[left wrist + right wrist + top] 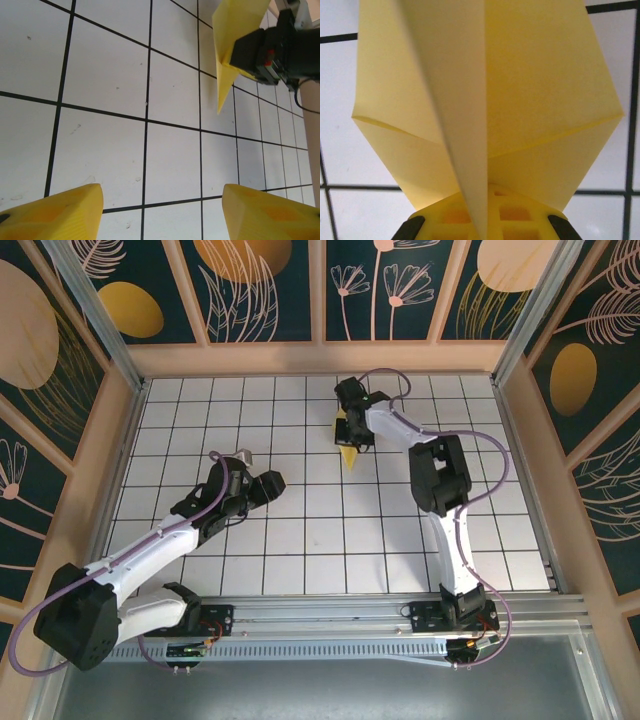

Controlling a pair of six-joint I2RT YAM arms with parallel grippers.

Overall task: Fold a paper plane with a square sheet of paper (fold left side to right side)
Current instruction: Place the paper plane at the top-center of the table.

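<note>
At the table's left centre, the left claw (268,486) stands released, empty. Rightward, toward the far edge, the paper plane (349,455) hangs with its long axis far-to-near, nose nearward, clenched in the right claw (352,430).

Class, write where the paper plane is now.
Top view: the paper plane is over the far half of the table, clamped in the right gripper, tip pointing nearward.

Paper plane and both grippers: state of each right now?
paper plane: folded to a pointed dart with side flaps, pinched near its middle by the right gripper.
right gripper: shut on the paper plane.
left gripper: open, nothing between its fingers.
</note>
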